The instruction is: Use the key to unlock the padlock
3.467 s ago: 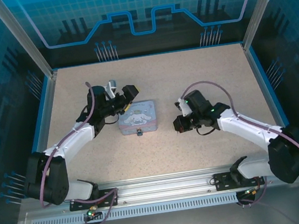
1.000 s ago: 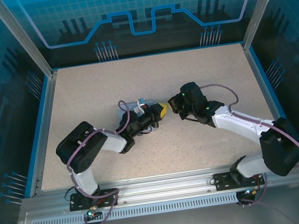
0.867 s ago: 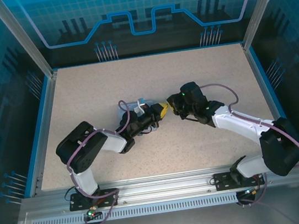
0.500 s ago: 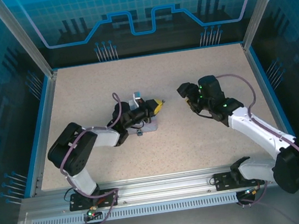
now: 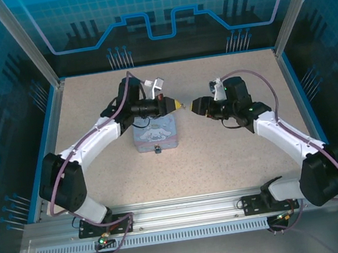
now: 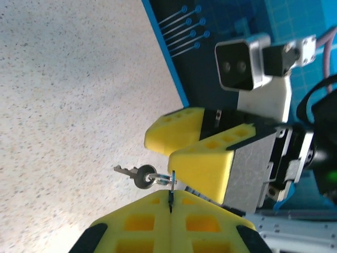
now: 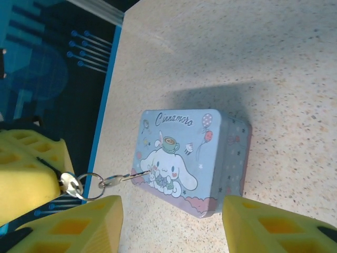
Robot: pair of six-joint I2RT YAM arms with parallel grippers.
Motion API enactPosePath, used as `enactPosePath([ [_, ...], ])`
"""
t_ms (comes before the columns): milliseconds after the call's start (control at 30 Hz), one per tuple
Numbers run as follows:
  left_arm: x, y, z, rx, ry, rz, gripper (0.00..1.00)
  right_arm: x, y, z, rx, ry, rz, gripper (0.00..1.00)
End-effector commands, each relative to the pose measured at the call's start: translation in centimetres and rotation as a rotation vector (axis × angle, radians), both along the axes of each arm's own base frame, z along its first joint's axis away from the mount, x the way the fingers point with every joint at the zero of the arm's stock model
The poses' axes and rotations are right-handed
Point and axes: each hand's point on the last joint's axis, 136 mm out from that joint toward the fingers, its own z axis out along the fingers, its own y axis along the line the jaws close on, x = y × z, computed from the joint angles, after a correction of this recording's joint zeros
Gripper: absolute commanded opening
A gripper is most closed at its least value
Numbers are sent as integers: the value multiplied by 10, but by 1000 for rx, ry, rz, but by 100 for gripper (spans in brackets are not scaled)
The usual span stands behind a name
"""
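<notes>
From my console I read this as a handover of the key [image 6: 126, 170] in mid-air. The left fingers [image 6: 208, 208] were clenched on the key ring [image 6: 157, 179], and the key dangled free from it with its blade pointing away. The right fingers [image 6: 202, 163] stood released just beside it, with nothing between them. The padlock [image 5: 158, 149] sat down on the worktop [image 5: 243, 160], touching the near edge of the pastel Cinnamoroll tin [image 7: 195, 153] and well apart from the key. I could not tell whether its shackle ran through a hasp on the tin. To do this step well, I judged the right fingers should close on the key's dark head rather than on the ring or the blade. The flat of the head should lie against the pads and the whole blade should stick out forward. A pinch on the ring would leave the key swinging and useless at the keyhole. The left fingers ought to hold their clamp and stay steady until the right pair had bitten firmly. Letting go sooner would risk dropping the key onto the worktop or twisting it in the grip. I would also approach slowly, since a nudge from a yellow pad could spin the key on its ring and spoil the alignment.
</notes>
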Motion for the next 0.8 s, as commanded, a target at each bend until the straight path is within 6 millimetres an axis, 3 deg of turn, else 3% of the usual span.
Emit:
enactPosePath([
  [0, -18, 8, -28, 84, 71, -109, 0, 9, 8, 23, 51, -139, 100, 50],
  [467, -8, -1, -28, 43, 83, -146, 0, 28, 29, 21, 189, -184, 256, 43],
  [767, -5, -4, -22, 23, 72, -141, 0, 19, 38, 10, 255, -173, 319, 39],
])
